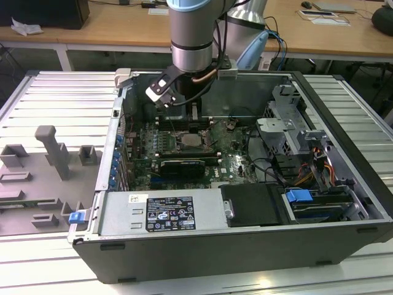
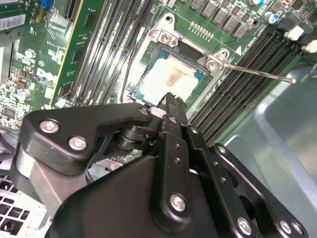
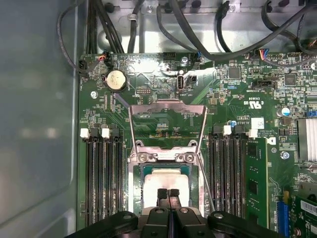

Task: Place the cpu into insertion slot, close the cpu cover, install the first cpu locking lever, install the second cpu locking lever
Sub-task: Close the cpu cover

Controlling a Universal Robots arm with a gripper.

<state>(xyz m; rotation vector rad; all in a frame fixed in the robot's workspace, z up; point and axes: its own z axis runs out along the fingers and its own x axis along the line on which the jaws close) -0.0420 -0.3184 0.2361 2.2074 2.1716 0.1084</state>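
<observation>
Fingertips (image 3: pixel 162 193) of the gripper (image 3: pixel 168 193) are clenched together with nothing between them, poised over one edge of the cpu (image 3: pixel 166 181) in the first wrist view. The cpu lies flat in its socket on the green motherboard (image 3: pixel 223 104), pale metal top facing up; whether the fingers touch it I cannot tell. The cpu cover (image 3: pixel 168 104) is open, its silvery frame reaching away from the hinge on the far side of the socket from the gripper, and green board shows through the cut-out centre.

In the second wrist view the gripper (image 2: pixel 171 99) points at the same cpu (image 2: pixel 171 77), and a thin locking lever (image 2: pixel 257 73) sticks out unlatched from a socket corner, crossing above the black memory slots (image 2: pixel 247 91). A coin battery (image 3: pixel 115 79) sits beyond the cover, and black cables (image 3: pixel 198 29) run along the case wall.

In the exterior view the arm (image 1: pixel 190 37) reaches down into the open computer case (image 1: pixel 245 252), which lies on the ribbed metal counter (image 1: pixel 55 92). A grey fixture (image 1: pixel 55 153) sits on the counter to the exterior view's left of the case.
</observation>
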